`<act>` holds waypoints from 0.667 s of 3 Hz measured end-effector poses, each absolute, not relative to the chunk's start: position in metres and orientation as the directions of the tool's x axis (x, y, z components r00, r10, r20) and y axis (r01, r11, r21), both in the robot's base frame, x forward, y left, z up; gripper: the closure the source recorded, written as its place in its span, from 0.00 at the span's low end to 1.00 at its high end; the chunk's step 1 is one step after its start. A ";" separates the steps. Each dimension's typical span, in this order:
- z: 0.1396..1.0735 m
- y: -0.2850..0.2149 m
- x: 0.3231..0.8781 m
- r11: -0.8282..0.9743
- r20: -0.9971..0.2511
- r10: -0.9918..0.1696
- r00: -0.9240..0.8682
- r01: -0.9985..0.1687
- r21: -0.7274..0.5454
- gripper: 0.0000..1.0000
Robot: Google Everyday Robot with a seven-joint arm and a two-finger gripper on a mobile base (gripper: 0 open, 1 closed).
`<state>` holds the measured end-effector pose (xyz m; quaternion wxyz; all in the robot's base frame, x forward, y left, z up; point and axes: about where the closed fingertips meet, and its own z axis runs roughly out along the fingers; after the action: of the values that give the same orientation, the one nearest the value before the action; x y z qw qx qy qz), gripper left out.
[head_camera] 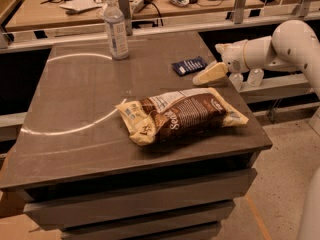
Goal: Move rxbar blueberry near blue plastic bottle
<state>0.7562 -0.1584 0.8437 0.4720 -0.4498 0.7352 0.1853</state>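
Observation:
The rxbar blueberry [189, 65], a small flat dark navy wrapper with white lettering, lies on the dark table [85, 99] near its right edge. The blue plastic bottle [115, 30], tall and clear with a white cap, stands upright at the table's far side, left of the bar. My gripper [211, 74] reaches in from the right on a white arm and sits just right of and slightly nearer than the bar, low over the table.
A large brown-and-cream snack bag [180, 115] lies on the table's near right part. A second bench [90, 6] with cables and tools stands behind. Two small clear bottles [247, 79] stand on a shelf at right.

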 end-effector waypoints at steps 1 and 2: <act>0.834 -0.155 0.759 0.533 -0.861 -0.479 -0.172 -0.836 -0.129 0.12; 0.827 -0.152 0.758 0.532 -0.860 -0.471 -0.196 -0.841 -0.099 0.37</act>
<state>0.7583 -0.1519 0.8274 0.4570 -0.4394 0.7464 0.2025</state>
